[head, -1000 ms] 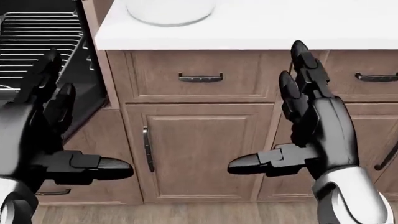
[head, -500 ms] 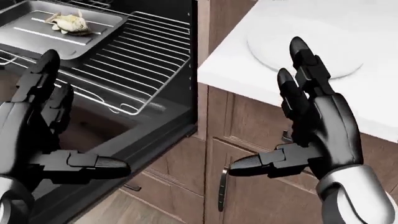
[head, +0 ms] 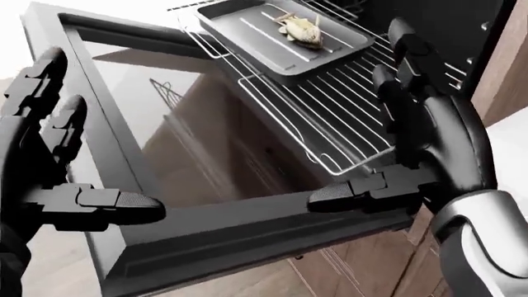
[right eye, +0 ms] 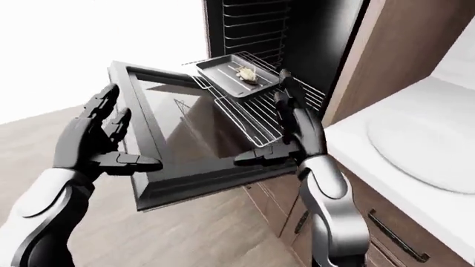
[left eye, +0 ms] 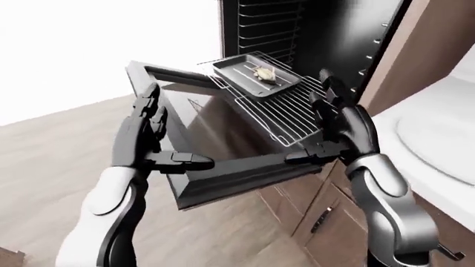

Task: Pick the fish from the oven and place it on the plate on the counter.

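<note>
The fish (head: 302, 29) lies in a grey baking tray (head: 247, 32) on the pulled-out wire rack (head: 330, 117) of the open oven. My left hand (head: 91, 142) is open and empty, hovering over the left side of the lowered oven door (head: 173, 130). Also open and empty, my right hand (head: 363, 124) is held over the rack's right part, below and right of the fish in the head view. Neither hand touches the fish. The white plate (right eye: 423, 144) rests on the white counter (right eye: 349, 130) at the right of the right-eye view.
The lowered oven door juts out over the wooden floor (left eye: 67, 156). A brown side panel (right eye: 386, 50) separates the oven from the counter. Under the counter are wood cabinets with dark handles (right eye: 393, 236). More rack rails (left eye: 263, 25) show inside the dark oven.
The whole picture has swung left, from the cabinet fronts and counter to the open oven. The plate has left the head view and the fish now sits near its top. Both hands keep the same open pose.
</note>
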You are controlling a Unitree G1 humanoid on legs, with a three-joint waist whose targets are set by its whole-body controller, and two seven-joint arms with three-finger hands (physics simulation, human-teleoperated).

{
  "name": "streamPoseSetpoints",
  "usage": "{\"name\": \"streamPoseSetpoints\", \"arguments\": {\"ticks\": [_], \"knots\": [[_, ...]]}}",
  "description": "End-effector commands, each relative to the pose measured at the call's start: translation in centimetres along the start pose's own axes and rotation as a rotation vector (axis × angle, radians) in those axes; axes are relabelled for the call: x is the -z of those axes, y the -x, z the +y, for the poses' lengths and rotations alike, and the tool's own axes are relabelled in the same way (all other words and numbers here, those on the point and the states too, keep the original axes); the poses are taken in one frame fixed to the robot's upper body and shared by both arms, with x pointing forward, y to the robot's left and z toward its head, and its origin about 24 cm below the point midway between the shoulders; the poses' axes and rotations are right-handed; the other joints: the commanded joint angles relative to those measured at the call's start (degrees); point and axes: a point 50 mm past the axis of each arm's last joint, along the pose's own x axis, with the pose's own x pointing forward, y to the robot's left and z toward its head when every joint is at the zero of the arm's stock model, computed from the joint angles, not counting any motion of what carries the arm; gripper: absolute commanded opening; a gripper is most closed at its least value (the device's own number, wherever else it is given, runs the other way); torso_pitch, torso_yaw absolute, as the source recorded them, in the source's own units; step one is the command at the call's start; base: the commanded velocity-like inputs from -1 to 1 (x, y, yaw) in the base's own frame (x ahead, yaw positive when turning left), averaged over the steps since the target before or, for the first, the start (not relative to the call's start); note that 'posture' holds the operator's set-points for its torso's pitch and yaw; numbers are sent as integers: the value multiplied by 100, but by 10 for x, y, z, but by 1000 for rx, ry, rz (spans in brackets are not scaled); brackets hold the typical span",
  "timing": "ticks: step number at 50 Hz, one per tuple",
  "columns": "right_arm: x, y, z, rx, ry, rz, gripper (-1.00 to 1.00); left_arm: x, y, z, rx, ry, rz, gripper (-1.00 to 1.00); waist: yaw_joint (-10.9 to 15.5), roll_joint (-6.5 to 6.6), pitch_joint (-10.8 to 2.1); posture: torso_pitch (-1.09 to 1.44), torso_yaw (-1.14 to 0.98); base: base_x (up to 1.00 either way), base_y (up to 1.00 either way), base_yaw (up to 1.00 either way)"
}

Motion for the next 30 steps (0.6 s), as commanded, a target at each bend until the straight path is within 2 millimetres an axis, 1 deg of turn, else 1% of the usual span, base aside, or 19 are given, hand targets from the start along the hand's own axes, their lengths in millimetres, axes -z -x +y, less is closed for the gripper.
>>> {"name": "streamPoseSetpoints", "arguments": {"ticks": [1,3,4,5,6,7,8,10,14,16,17,18,19,20,21,24,27,28,30], "knots": [[-20,1,-3,14,22,-86,100,-19,3,-5,35,-5,-80,100,-48,4,-59,0,0,0,0,100],[-20,-1,-5,15,22,-86,100,-22,1,-5,37,-4,-81,100,-92,-166,2,0,0,0,0,100],[-25,-1,-5,16,24,-88,100,-25,2,-6,40,-5,-83,100,-106,-284,9,0,0,0,0,100],[-28,-3,-7,18,25,-92,100,-27,1,-6,42,-7,-85,100,-125,-477,-64,0,0,0,0,100],[-31,-5,-9,22,26,-96,100,-30,1,-7,43,-10,-88,100,-140,-549,-162,0,0,0,0,100],[-35,-6,-10,26,28,-101,100,-34,0,-7,43,-13,-92,100,-180,-438,-28,0,0,0,0,100],[-39,-6,-11,26,33,-105,100,-37,-1,-7,44,-16,-95,100,-144,-463,-14,0,0,0,0,100],[-45,-7,-11,27,38,-112,100,-42,-2,-5,39,-24,-101,100,-130,-397,-94,0,0,0,0,100],[-51,-10,-14,33,48,-120,100,-47,-4,-4,34,-31,-106,100,-165,-153,-45,0,0,0,0,100],[-53,-12,-15,38,55,-117,100,-47,-6,-4,35,-33,-106,100,-342,-24,1,0,0,0,0,36],[-53,-13,-16,42,56,-118,100,-49,-6,-4,35,-35,-106,100,-332,36,-7,0,0,0,0,0],[-53,-14,-16,40,62,-115,100,-50,-5,-4,35,-36,-107,100,-356,171,-43,0,0,0,-22,0],[-54,-13,-15,37,63,-117,100,-51,-6,-3,37,-38,-107,100,-324,530,-111,0,0,9,-42,0],[-56,-12,-15,33,51,-119,100,-51,-7,-3,36,-40,-106,100,-342,589,-73,0,0,13,-45,0],[-57,-13,-16,32,52,-121,100,-52,-8,-2,35,-44,-106,100,-319,497,-15,0,0,20,-58,0],[-65,-15,-18,33,63,-128,100,-58,-12,1,40,-46,-105,100,-237,443,-113,0,0,21,-58,0],[-70,-16,-18,34,81,-130,100,-66,-13,1,44,-42,-107,100,-179,367,-111,0,0,24,-58,0],[-72,-17,-18,32,87,-130,100,-66,-14,1,46,-44,-107,100,-147,319,-84,0,0,41,-66,0],[-75,-17,-18,30,93,-134,100,-70,-14,1,47,-47,-111,100,-78,252,27,0,0,52,-69,0]]}}
